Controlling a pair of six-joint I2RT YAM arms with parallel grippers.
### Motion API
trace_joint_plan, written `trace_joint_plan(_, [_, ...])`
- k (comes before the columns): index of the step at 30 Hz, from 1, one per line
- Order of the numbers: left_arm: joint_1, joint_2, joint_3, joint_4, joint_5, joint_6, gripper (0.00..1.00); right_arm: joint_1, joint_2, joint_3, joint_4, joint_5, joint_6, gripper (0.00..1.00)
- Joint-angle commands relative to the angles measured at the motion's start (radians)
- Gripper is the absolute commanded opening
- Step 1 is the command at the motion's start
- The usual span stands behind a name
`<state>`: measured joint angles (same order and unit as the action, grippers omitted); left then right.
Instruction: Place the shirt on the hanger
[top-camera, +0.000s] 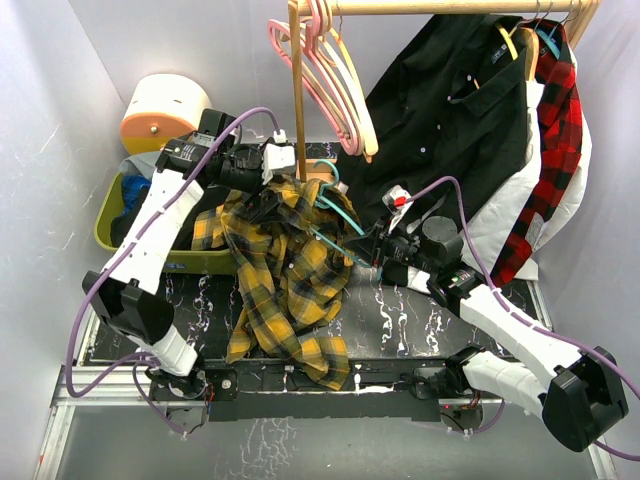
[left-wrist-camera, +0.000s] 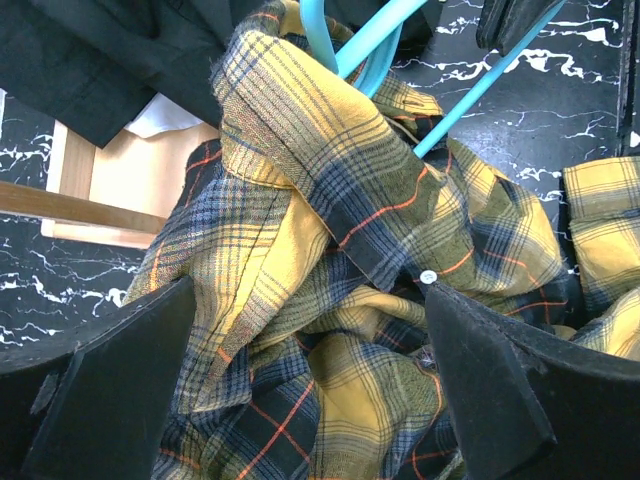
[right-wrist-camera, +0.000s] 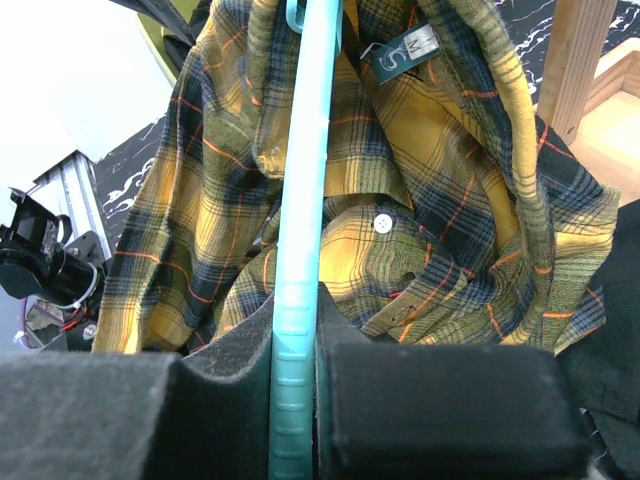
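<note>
Over the marbled table (top-camera: 400, 325), right end effector (right-wrist-camera: 295, 345) clamps the hanger (right-wrist-camera: 305, 150); left end effector (left-wrist-camera: 308, 300) (jaws apart) straddles the shirt (left-wrist-camera: 330, 180).

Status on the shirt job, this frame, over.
Left pincer open, straddling bunched shirt. Right pincer shut on hanger. Hanger tip at the collar, shirt not hung yet. Wooden post close beside the shirt.

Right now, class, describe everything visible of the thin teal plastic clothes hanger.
The thin teal plastic hanger looks smooth and glossy, ribbed where the right gripper is shut on one slim bar. Its bars run into the yellow-and-black plaid flannel shirt, whose folds drape over them and hide much of the frame. It is held tilted above the black marbled table.
</note>
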<state>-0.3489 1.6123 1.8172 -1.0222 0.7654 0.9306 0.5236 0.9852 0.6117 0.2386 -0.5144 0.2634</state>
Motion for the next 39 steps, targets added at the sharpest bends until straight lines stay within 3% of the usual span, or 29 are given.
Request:
trace_joint_plan(1, [-0.007, 0.011, 0.056, 0.055, 0.053, 0.075, 0.97, 0.007, -0.005, 0.006, 0.121, -0.046, -0.026, 0.08])
trace_joint_plan(7, [-0.024, 0.039, 0.064, 0.094, 0.001, 0.124, 0.97, 0.007, 0.003, 0.007, 0.115, -0.058, -0.028, 0.08])
trace_joint_plan(14, [-0.033, 0.067, 0.139, 0.093, 0.037, 0.099, 0.97, 0.007, 0.011, 0.009, 0.115, -0.056, -0.033, 0.08])
trace_joint_plan(20, [-0.039, 0.071, 0.232, -0.046, 0.092, 0.146, 0.97, 0.007, 0.004, 0.009, 0.108, -0.042, -0.043, 0.08])
trace_joint_plan(29, [-0.041, 0.103, 0.190, -0.145, 0.115, 0.229, 0.97, 0.007, -0.011, 0.009, 0.106, -0.041, -0.052, 0.08])
trace_joint_plan(39, [-0.048, 0.152, 0.194, -0.097, 0.143, 0.177, 0.86, 0.007, -0.018, 0.014, 0.099, -0.046, -0.065, 0.08])
